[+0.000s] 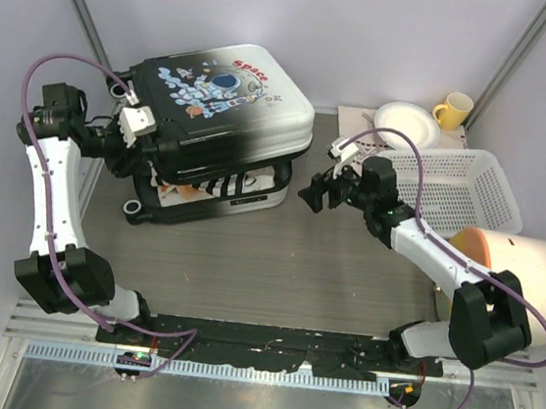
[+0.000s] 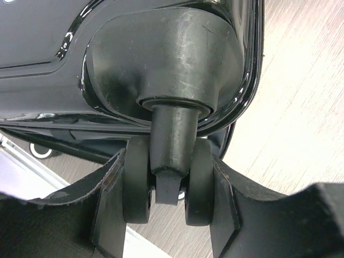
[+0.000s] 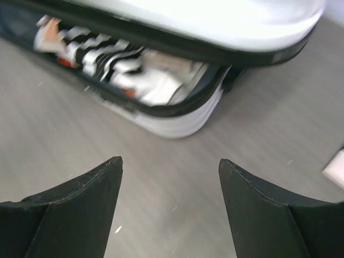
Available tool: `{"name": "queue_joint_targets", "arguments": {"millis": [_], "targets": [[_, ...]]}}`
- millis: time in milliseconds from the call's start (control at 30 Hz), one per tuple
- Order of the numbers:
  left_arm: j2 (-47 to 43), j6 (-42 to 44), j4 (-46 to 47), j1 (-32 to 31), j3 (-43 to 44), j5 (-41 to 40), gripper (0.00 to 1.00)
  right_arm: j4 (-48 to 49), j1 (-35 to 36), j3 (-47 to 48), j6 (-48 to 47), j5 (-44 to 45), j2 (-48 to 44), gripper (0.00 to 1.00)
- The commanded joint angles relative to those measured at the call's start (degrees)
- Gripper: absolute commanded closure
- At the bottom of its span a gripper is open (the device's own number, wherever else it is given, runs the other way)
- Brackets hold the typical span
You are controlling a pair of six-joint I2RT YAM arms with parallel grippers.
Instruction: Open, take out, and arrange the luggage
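Observation:
The luggage [image 1: 221,95], a hard-shell suitcase with an astronaut print and red "Space", lies at the back left. Its lid is propped ajar, and striped clothes [image 1: 218,183] show in the gap. My left gripper [image 1: 147,147] is at the suitcase's left end. In the left wrist view this gripper [image 2: 169,188] is shut on a black double caster wheel [image 2: 138,180] of the lid shell, one finger against each outer side. My right gripper [image 1: 314,191] hovers open just right of the suitcase. In its own view the gripper [image 3: 171,161] holds nothing and faces the gap [image 3: 161,80].
A white slatted basket [image 1: 462,192] stands at the right, behind my right arm. A white bowl [image 1: 406,121] and a yellow mug [image 1: 453,110] sit at the back right. A large cream and peach round object [image 1: 526,278] lies at the right edge.

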Motion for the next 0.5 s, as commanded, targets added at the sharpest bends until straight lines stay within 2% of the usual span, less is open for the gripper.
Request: {"name": "queue_joint_targets", "arguments": {"millis": [0,100,400,467], "targets": [[-1.9,-13.6,10.3,0.9,3.7,6.3,1.0,23.5,2.2,1.6,-2.0,10.8,5.8,0.22],[-1.7,-19.8,15.0,1.7,4.0,7.6,1.0,31.7,6.3,1.3,-4.6,17.5,8.6,0.22],[-0.3,-23.5,18.2,2.0,5.5,7.7,1.0,37.9,15.0,10.3,-4.8,22.2,20.2,0.22],[-0.3,-24.9,18.5,2.2,5.8,7.7,1.0,39.1,15.4,14.8,-6.4,24.3,23.7,0.22]]}}
